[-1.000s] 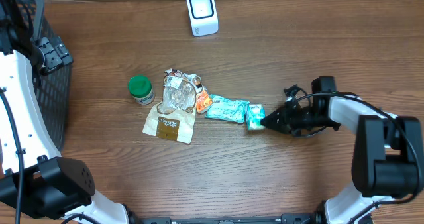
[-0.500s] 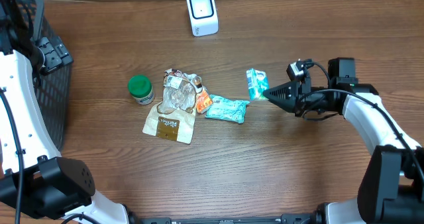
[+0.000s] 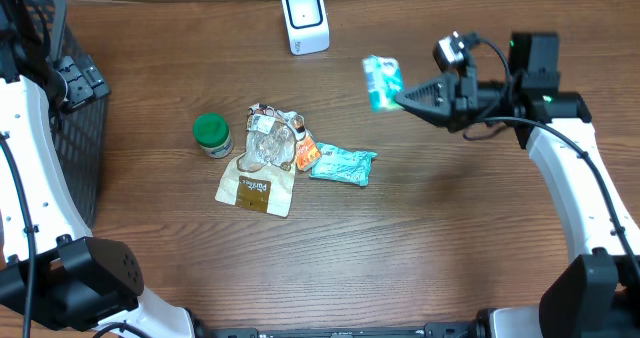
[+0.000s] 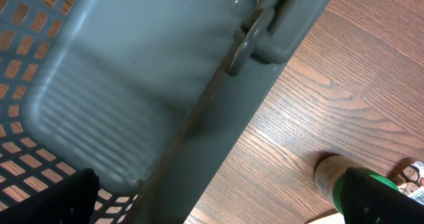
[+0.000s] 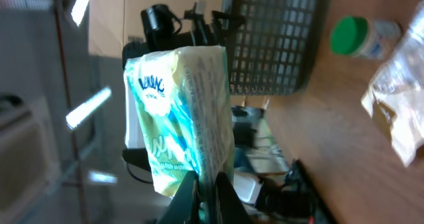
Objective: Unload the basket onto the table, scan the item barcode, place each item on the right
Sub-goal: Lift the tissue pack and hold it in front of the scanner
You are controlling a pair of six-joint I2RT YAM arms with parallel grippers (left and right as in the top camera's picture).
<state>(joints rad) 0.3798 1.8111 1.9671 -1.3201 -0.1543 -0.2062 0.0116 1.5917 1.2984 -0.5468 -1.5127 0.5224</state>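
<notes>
- A small teal-and-white packet (image 3: 381, 81) is held up off the wooden table (image 3: 430, 248), in the overhead view just right of and below the white scanner (image 3: 305, 18).
- The right gripper (image 3: 400, 100) has its fingers closed on the packet's edge.
- On the table lie a teal wrapper (image 3: 343, 165), crumpled bags (image 3: 270, 140), a brown pouch (image 3: 256, 189) and a green-lidded jar (image 3: 212, 135).
- The left gripper (image 3: 78, 86), fingers spread wide and empty, hangs over the dark basket's rim.
</notes>
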